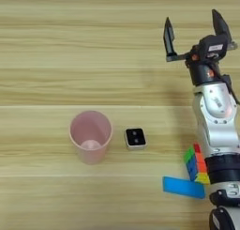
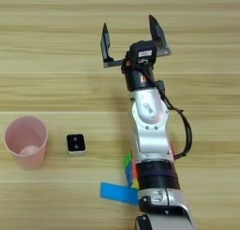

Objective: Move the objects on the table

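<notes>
Light-tan wooden table (image 1: 56, 46) stretches bare beneath my right gripper (image 2: 131, 33), fingers spread wide, holding nothing. Swinging back, my forearm could knock the multicoloured puzzle cube (image 1: 196, 165) and flat blue bar (image 1: 183, 187) under it.

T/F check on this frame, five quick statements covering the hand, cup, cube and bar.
1. The hand is open and holds nothing. True.
2. The pink cup lies on its side. False: it stands upright, mouth up.
3. The small white piece with a black face sits just right of the cup. True.
4. The puzzle cube is fully in view. False: the forearm covers part of it.
5. The blue bar is between the fingers. False: it lies flat on the table, near the cube, far from the fingers.
</notes>
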`<state>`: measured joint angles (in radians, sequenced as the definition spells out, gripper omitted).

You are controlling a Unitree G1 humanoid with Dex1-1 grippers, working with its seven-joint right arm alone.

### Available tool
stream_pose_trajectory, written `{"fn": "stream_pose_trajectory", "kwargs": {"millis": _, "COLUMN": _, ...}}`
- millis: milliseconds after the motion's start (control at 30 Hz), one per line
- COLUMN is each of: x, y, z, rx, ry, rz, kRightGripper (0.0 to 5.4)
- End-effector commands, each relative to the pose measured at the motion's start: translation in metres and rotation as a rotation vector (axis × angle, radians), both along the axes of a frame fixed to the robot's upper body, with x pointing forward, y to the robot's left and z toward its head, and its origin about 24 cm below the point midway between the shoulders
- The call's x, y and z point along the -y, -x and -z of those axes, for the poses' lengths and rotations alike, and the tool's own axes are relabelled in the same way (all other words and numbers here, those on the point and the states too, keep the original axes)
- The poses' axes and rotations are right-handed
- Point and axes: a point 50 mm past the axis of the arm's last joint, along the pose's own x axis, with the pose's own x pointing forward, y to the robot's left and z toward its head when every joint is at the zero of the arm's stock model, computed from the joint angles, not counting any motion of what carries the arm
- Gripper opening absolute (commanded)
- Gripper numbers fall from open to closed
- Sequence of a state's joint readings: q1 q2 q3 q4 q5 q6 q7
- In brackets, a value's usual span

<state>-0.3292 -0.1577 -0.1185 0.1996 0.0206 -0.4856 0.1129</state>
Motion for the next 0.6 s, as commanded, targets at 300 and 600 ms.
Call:
{"fn": "stream_pose_trajectory", "kwargs": {"millis": 300, "x": 0.000, "y": -0.005, "z": -0.034, "rx": 0.122, "ry": 0.010, "rz": -0.009, "kRightGripper": 5.37}}
{"fn": "stream_pose_trajectory", "kwargs": {"millis": 600, "x": 0.005, "y": -0.004, "z": -0.046, "rx": 0.154, "ry": 0.007, "rz": -0.008, "kRightGripper": 5.37}}
